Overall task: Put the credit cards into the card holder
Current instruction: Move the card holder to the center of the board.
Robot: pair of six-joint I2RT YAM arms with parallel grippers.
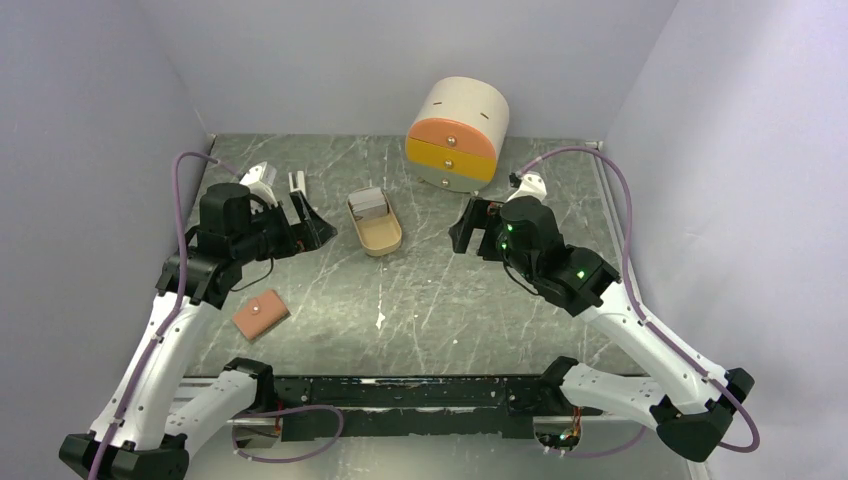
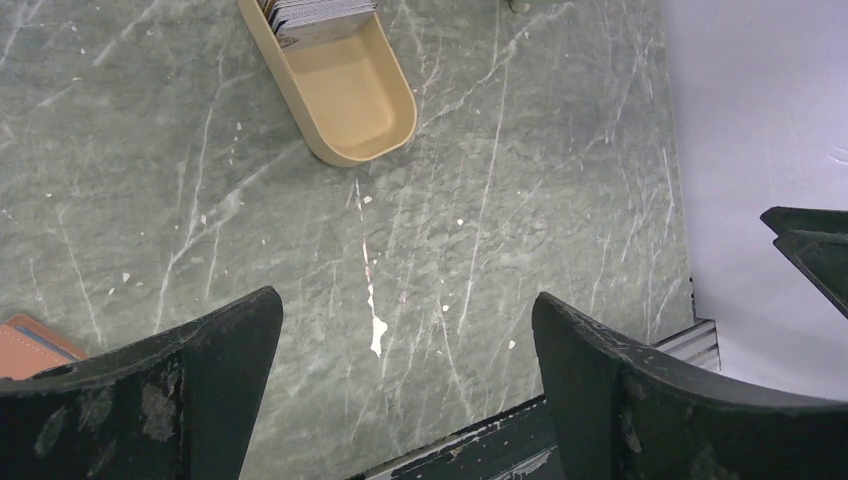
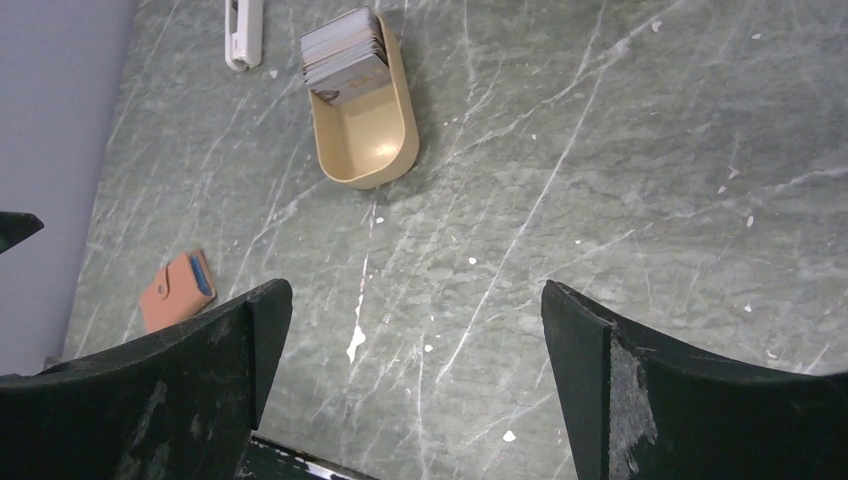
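Step in hand: the start of the job, as I judge it. No card is lifted and neither arm touches anything.
Credit cards: a small stack of thin grey-white and dark plastic cards (image 1: pixel 370 202) sits in the far end of a beige oval plastic tray (image 1: pixel 386 241) near the middle of the grey-green marbled table top (image 1: pixel 450 300). The tray's near half is bare.
Card holder: a small salmon-pink leather-like wallet with a metal snap (image 1: pixel 260 314) lies flat on the near-left part of the table, well apart from the tray and beside the left arm. It looks folded. The right wrist view shows a bluish strip at one edge.
Left gripper (image 1: pixel 305 225): jaws spread fully wide with nothing between them. It hangs above the table just left of the tray.
Right gripper (image 1: pixel 466 226): jaws equally wide and holding nothing. It hangs to the right of the tray, aimed towards it.
Other things: a round cream drawer box with orange and yellow fronts (image 1: pixel 458 130) stands at the back.
Next move, judged: one gripper descends over the stack and pinches only the top card, which is thin and flat. The other steadies the wallet, which probably needs unsnapping to expose its pockets.
Risk: several cards lifting together, or the light tray sliding.
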